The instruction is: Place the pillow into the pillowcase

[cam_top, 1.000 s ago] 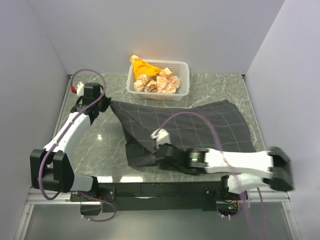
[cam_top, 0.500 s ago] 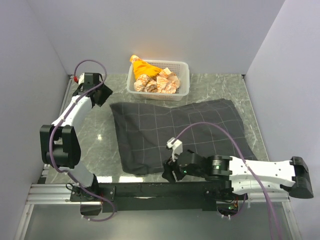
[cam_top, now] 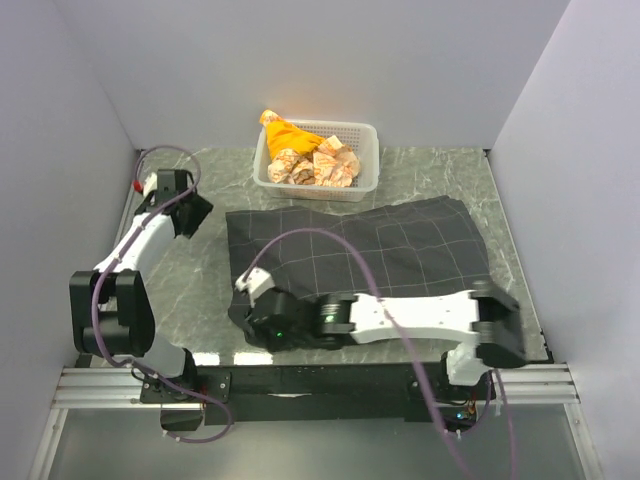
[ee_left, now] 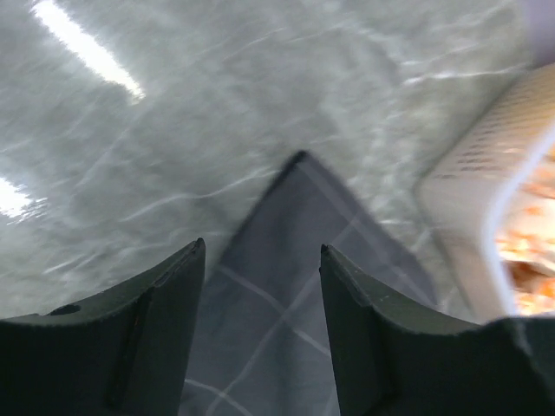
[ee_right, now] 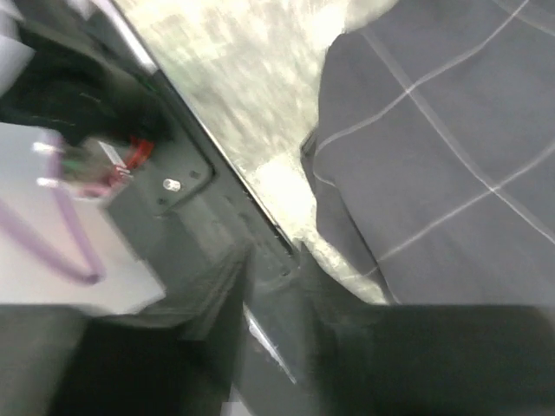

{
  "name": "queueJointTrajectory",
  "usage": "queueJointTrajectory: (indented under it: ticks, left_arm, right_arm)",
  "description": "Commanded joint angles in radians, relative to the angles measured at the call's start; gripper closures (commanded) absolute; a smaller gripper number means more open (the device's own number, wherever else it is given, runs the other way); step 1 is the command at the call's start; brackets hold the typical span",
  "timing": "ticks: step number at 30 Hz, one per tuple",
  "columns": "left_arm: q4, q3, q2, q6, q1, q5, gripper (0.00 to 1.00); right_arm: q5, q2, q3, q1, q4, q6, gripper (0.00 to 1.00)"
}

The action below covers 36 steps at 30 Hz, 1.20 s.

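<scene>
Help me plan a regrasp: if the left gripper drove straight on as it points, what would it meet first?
Probably the corner of the pillowcase, which lies between the open fingers of the left gripper in its wrist view, on the marble tabletop. How near it is, I cannot tell.

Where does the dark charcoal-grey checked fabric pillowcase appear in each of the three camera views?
Top external: the dark charcoal-grey checked fabric pillowcase lies spread across the middle.
Left wrist: bottom centre, one corner pointing up.
Right wrist: upper right, filling that side.
Shared landmark: the grey-green marble tabletop bordering it.
</scene>
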Motion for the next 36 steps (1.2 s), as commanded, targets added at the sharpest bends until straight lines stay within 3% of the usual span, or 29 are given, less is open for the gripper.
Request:
queueJointTrajectory:
  ticks: [1, 4, 7, 11, 12, 15, 21, 27, 36]
  left_arm:
    - [0.026, -0.087, -0.05, -0.013, 0.069, 0.043, 0.4]
    - [0.04, -0.108, -0.047, -0.02, 0.104, 0.092, 0.4]
    - [0.034, -0.096, -0.041, -0.019, 0.111, 0.106, 0.41]
    - [0.017, -0.09, -0.062, -0.008, 0.112, 0.119, 0.39]
    - [0.01, -0.097, -0.071, -0.008, 0.112, 0.12, 0.39]
    - [0.025, -0.161, -0.152, -0.013, 0.111, 0.123, 0.36]
    - [0.033, -0.293, -0.326, 0.012, 0.112, 0.126, 0.26]
    - [0.007, -0.366, -0.489, 0.046, 0.111, 0.154, 0.19]
    - [-0.079, -0.351, -0.706, 0.104, 0.112, 0.208, 0.13]
  right_arm:
    - [0.005, 0.156, 0.06, 0.035, -0.018, -0.005, 0.76]
    - [-0.019, 0.26, 0.112, 0.046, 0.002, -0.01, 0.84]
    - [-0.037, 0.378, 0.193, 0.046, -0.009, -0.013, 0.85]
    - [0.06, 0.497, 0.272, 0.044, -0.067, 0.015, 0.74]
    - [0.09, 0.497, 0.267, 0.043, -0.064, 0.027, 0.66]
    - [0.14, 0.457, 0.238, 0.041, -0.044, 0.03, 0.57]
    - [0.185, 0.363, 0.241, 0.041, -0.038, -0.019, 0.5]
    - [0.095, 0.442, 0.292, -0.012, -0.023, -0.111, 0.36]
    - [-0.056, 0.558, 0.345, -0.121, 0.013, -0.175, 0.37]
